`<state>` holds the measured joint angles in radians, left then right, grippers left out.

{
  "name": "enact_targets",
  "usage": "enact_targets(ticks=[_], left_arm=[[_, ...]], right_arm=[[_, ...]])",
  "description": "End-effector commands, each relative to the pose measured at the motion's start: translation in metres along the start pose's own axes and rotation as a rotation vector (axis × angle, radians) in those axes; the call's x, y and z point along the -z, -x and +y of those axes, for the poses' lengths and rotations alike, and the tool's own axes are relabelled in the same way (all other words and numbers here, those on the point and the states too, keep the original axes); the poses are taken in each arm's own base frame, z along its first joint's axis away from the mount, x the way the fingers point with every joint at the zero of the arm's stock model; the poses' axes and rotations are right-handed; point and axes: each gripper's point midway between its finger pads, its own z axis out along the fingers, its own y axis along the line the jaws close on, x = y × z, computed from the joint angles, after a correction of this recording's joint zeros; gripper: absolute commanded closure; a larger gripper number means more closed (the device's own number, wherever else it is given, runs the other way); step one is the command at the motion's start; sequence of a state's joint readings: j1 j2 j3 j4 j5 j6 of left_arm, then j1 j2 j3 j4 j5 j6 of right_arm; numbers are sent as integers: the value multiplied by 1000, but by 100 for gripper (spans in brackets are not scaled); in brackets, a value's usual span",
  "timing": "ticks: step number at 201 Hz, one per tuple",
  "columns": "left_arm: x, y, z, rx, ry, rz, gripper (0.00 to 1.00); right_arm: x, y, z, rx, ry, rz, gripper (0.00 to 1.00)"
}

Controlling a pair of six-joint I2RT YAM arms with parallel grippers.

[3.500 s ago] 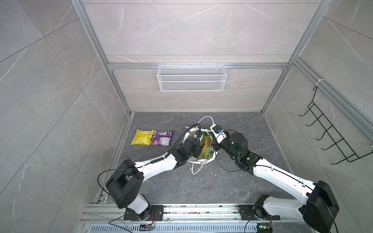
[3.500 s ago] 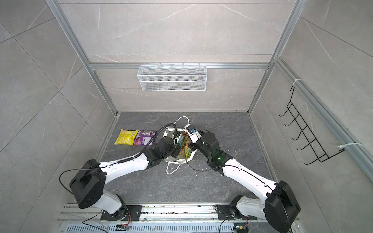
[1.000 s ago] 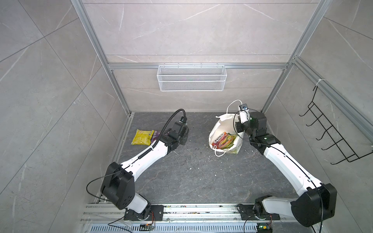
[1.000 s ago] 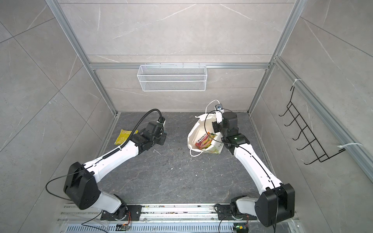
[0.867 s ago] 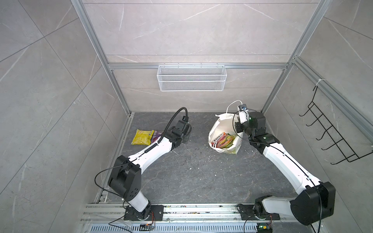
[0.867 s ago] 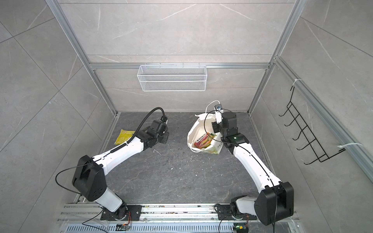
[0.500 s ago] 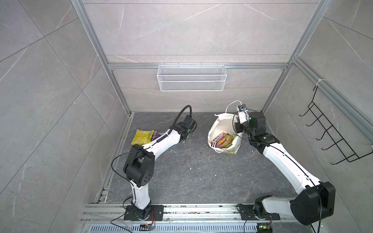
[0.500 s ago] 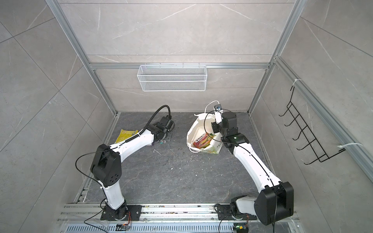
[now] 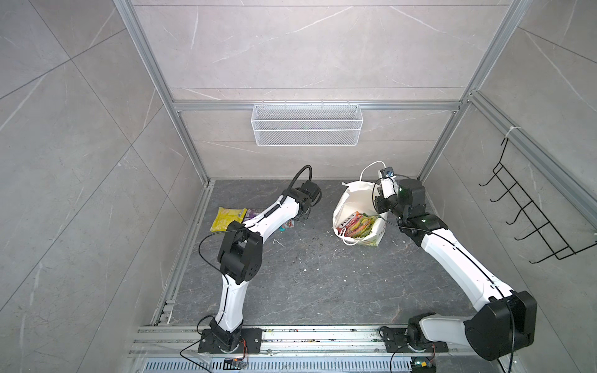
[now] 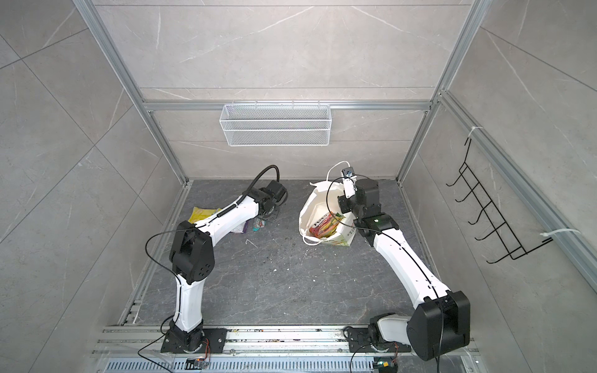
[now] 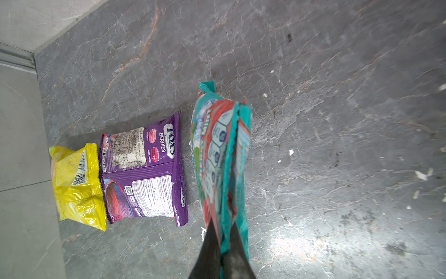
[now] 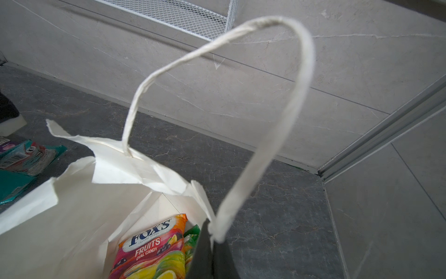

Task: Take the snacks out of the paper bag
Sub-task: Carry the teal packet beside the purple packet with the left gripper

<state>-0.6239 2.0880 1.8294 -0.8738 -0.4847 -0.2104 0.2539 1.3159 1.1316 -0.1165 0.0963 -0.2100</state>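
Note:
My left gripper point(image 11: 223, 224) is shut on one end of the teal-red snack packet point(image 11: 219, 149). The packet's other end is down at the floor beside the purple packet point(image 11: 144, 169) and the yellow packet point(image 11: 77, 183). In a top view this gripper point(image 9: 302, 214) is at the back left. The white paper bag point(image 9: 347, 203) stands open at the back right. My right gripper point(image 12: 211, 229) is shut on its rim at the root of a cord handle point(image 12: 289, 96). Inside lie an orange-red FOX'S packet point(image 12: 149, 251) and a green-yellow one point(image 12: 191, 239).
A white wire mesh basket point(image 9: 307, 129) hangs on the back wall. A black hook rack point(image 9: 529, 210) is on the right wall. An aluminium rail point(image 9: 193, 226) edges the floor just left of the yellow packet. White crumbs dot the dark floor point(image 9: 307, 268).
The bag has moved from the middle to the back right in my right gripper. My left gripper has carried the teal-red packet left, beside the purple one; its elbow has come down.

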Motion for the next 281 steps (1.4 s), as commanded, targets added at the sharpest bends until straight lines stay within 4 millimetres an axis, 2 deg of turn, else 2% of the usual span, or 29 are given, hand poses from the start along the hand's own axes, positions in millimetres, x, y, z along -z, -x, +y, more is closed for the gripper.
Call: enact_targets(ticks=[1,53,111,163,192,201,236,242,261,268,281], left_arm=[[4,-4,12,-20,60,47,100],[-6,6,7,-36,55,58,100],[-18,8,-1,-32,45,80,86],[-19,16,-3,-13,27,66,81],[-20,21,-4,-4,18,55,75],[-19,24,-4,0,17,46,69],[-22,33,-4,28,-27,25,66],[-22,34,-3,35,-32,23,61],[-20,39,-2,52,-60,7,57],[-18,41,-2,55,-66,-2,51],[-15,46,-2,60,-72,-21,49]], right_arm=[[9,31,-3,-8,3,-103,100],[12,31,-2,-10,8,-114,100],[15,32,-1,-7,13,-127,100],[15,30,1,-9,21,-125,100],[15,29,0,-9,20,-126,100],[15,30,0,-9,20,-129,100],[15,30,1,-9,23,-130,100],[16,30,1,-9,22,-130,100],[17,30,1,-9,23,-133,100],[17,30,0,-9,21,-133,100],[17,30,1,-8,22,-132,100]])
